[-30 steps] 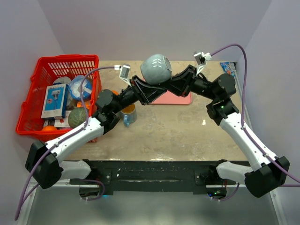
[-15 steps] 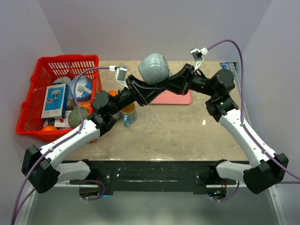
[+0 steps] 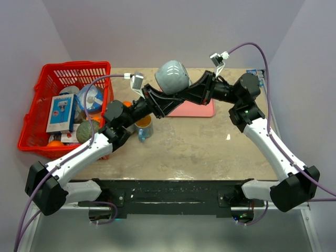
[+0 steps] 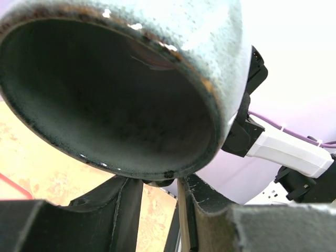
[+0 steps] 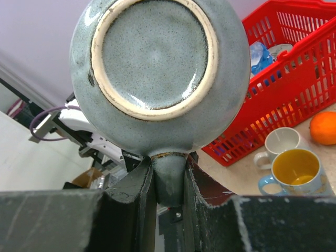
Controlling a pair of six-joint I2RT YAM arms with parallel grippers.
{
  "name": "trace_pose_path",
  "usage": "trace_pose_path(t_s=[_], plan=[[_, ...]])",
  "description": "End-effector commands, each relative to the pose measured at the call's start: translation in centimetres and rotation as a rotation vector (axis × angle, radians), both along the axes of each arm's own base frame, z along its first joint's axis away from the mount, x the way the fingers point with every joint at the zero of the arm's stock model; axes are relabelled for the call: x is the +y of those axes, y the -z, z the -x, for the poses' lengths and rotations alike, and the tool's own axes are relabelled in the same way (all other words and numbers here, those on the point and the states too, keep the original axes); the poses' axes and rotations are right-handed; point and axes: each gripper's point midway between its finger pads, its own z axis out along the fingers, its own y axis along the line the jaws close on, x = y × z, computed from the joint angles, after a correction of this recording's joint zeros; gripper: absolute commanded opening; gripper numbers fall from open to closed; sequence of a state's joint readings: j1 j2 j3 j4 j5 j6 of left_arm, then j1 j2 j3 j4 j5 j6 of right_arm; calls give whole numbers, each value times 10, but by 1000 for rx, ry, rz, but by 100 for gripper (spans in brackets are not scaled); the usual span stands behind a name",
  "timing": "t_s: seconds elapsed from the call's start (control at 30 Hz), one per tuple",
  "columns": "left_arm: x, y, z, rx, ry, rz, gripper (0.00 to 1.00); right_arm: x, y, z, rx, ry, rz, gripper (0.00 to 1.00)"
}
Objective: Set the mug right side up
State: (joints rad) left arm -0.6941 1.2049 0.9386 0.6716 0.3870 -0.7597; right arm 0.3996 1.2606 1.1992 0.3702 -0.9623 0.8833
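Above tan table (image 3: 199, 149), right of basket (image 3: 73, 69): mug (image 3: 173, 76) aloft, mouth toward left gripper (image 4: 157, 185). Left gripper part open by mug rim; right gripper (image 5: 168, 169) closed on mug handle, base facing its camera.

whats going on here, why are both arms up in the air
The right arm holds a grey-blue mug in the air above the far side of the table. The right gripper is clamped on its handle; the left gripper is part open by its rim. The mug is tipped about sideways, mouth toward the left wrist camera and base toward the right one, so it is not upright yet.
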Motion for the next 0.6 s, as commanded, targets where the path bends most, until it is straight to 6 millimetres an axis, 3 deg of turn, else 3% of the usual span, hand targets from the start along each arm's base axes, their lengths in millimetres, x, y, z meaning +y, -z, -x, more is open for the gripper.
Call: trace_pose_path(t_s=[0.0, 0.2, 0.3, 0.4, 0.53, 0.57], plan=[[8, -29, -3, -56, -41, 81, 38, 2, 2, 42, -112, -158, 71, 0], [16, -28, -12, 9, -82, 124, 41, -2, 4, 48, -163, -141, 67, 0], [20, -29, -14, 20, -93, 140, 37, -3, 6, 51, -172, -153, 66, 0], [26, -29, -16, 33, -100, 167, 28, -4, 6, 54, -186, -156, 64, 0], [27, -29, -15, 40, -85, 190, 0, -5, 10, 57, -198, -165, 66, 0], [27, -28, -16, 42, -84, 189, 0, -5, 11, 55, -196, -159, 67, 0]])
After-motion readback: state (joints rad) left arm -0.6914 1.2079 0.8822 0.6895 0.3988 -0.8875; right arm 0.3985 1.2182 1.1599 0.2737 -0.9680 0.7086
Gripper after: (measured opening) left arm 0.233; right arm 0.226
